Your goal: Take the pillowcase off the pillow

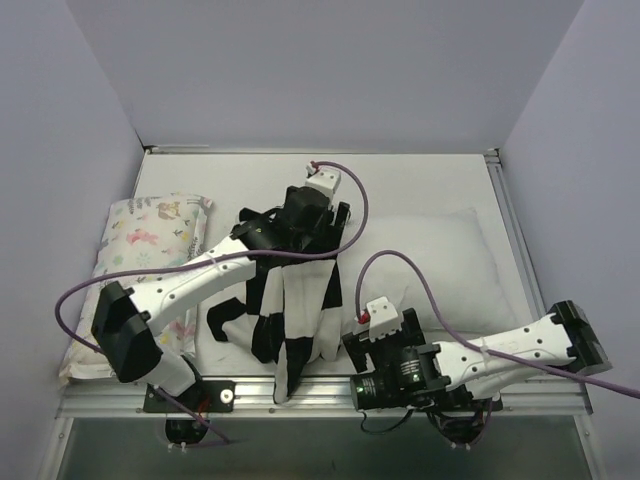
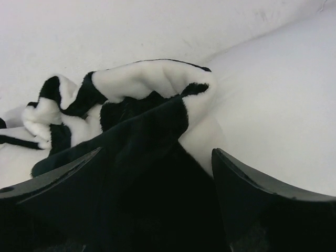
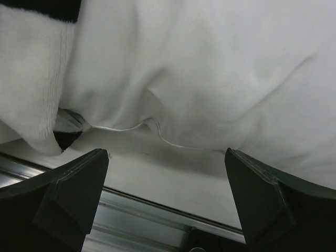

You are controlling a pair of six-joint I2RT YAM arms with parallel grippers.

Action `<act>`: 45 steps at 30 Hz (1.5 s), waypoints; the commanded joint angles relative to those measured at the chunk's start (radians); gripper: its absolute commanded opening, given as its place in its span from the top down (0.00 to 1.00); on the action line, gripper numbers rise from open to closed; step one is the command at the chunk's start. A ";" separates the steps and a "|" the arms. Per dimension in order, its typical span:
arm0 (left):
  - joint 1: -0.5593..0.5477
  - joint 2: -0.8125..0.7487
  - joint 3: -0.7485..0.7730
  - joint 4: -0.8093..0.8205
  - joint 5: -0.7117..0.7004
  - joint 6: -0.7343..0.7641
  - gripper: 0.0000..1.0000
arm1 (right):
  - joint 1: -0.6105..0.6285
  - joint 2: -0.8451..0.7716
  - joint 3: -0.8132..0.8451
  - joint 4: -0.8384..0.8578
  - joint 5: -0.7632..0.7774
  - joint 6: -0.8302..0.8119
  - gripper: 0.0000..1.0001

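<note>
Though at pillowcase (image 2: 142, 84) and pillow (image 3: 236, 68) edges, left end effector (image 2: 157, 152), right end effector (image 3: 165, 152) apart.

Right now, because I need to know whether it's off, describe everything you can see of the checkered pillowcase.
The pillowcase is plush, fleecy-looking fabric in big black-and-white squares, white inside. It lies bunched into a long crumpled strip on the table, running from under the left claw to the table's near edge. Its far end sits loose between that open claw's fingers. Its right side lies against the white pillow, which looks uncovered.
</note>
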 commanded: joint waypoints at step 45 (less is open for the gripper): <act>0.180 0.080 0.596 -0.264 0.029 0.037 0.12 | -1.231 0.258 0.320 0.639 -0.808 -0.757 1.00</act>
